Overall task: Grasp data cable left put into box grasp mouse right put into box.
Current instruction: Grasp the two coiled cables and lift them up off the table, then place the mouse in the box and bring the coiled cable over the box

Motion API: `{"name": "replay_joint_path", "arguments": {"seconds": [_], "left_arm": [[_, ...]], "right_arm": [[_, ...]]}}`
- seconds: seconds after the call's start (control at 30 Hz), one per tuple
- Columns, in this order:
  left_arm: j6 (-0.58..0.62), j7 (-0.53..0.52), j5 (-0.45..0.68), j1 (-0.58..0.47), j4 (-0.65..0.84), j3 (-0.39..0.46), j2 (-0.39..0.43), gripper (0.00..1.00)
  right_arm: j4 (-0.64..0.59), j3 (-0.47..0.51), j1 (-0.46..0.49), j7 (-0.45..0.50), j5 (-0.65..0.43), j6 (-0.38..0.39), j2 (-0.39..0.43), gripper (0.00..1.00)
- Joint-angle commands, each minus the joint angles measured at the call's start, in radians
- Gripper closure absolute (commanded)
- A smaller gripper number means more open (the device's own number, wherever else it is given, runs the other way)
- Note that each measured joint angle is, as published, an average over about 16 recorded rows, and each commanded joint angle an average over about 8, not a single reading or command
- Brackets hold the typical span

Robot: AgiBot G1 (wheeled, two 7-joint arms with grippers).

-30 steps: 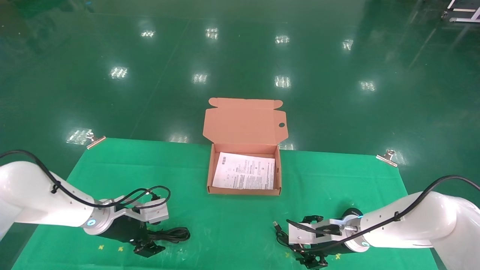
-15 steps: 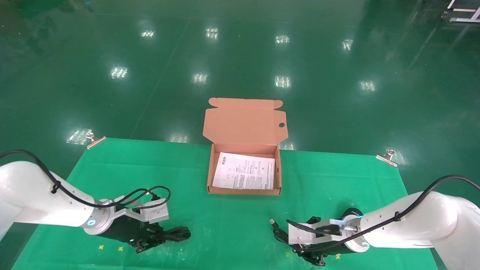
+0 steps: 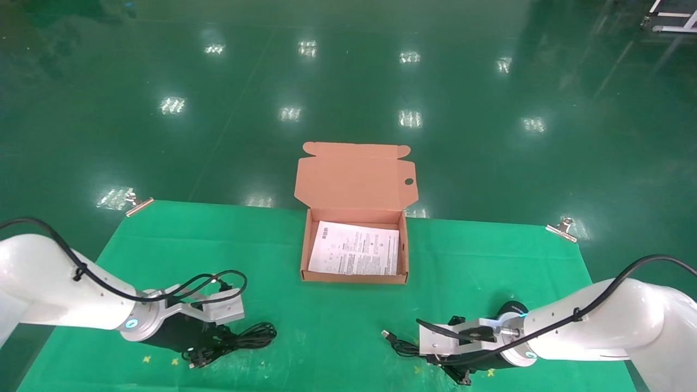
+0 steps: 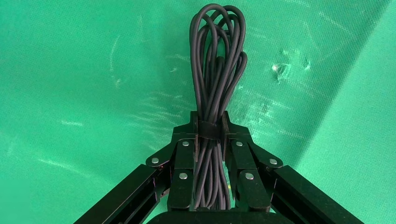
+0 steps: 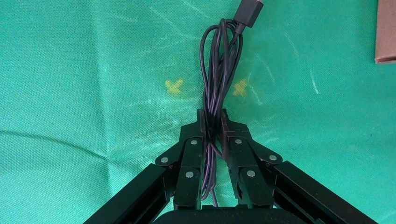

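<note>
My left gripper (image 3: 209, 348) (image 4: 209, 123) is shut on the data cable (image 3: 251, 336) (image 4: 217, 56), a black coiled bundle gripped at its wrap band low over the green cloth. My right gripper (image 3: 435, 356) (image 5: 212, 121) is shut on the mouse's thin cord (image 3: 404, 346) (image 5: 219, 60). The cord's USB plug (image 3: 386, 334) (image 5: 250, 9) points away from the fingers. A black rounded body with a blue light (image 3: 512, 310) just behind my right wrist looks like the mouse. The open box (image 3: 354, 277) stands at the table's far middle, with a white sheet (image 3: 354, 255) inside.
The box's lid (image 3: 356, 174) stands upright behind it. Metal clips (image 3: 139, 204) (image 3: 563, 227) hold the green cloth (image 3: 337, 326) at its far corners. Yellow cross marks (image 5: 173, 85) lie on the cloth under both arms. A box corner (image 5: 386, 32) shows in the right wrist view.
Both grippers went from open to shut, the left on the cable bundle and the right on the mouse's cord. The USB plug slid leftward on the cloth.
</note>
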Motion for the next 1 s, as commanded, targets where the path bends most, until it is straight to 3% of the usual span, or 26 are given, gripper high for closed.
{"name": "replay_joint_path", "arguments": {"seconds": [0.03, 0.2, 0.47, 0.73, 1.0], "left_arm": [[0.005, 0.001, 0.001, 0.002, 0.003, 0.002, -0.001, 1.0], [0.049, -0.011, 0.011, -0.025, -0.083, 0.004, -0.052, 1.0], [0.017, -0.102, 0.08, -0.112, -0.363, -0.007, -0.131, 1.0], [-0.096, -0.138, 0.146, -0.169, -0.546, -0.033, -0.13, 1.0], [-0.249, -0.097, 0.203, -0.227, -0.47, -0.045, -0.027, 1.0]], "right_arm": [[-0.002, 0.001, 0.001, -0.001, 0.003, -0.007, 0.003, 1.0], [0.065, 0.048, 0.047, 0.069, 0.034, -0.024, 0.082, 1.0], [0.16, 0.139, 0.176, 0.164, 0.052, 0.086, 0.124, 1.0], [0.157, 0.192, 0.306, 0.119, 0.13, 0.161, 0.017, 1.0], [0.015, 0.219, 0.407, -0.009, 0.22, 0.215, -0.139, 1.0]]}}
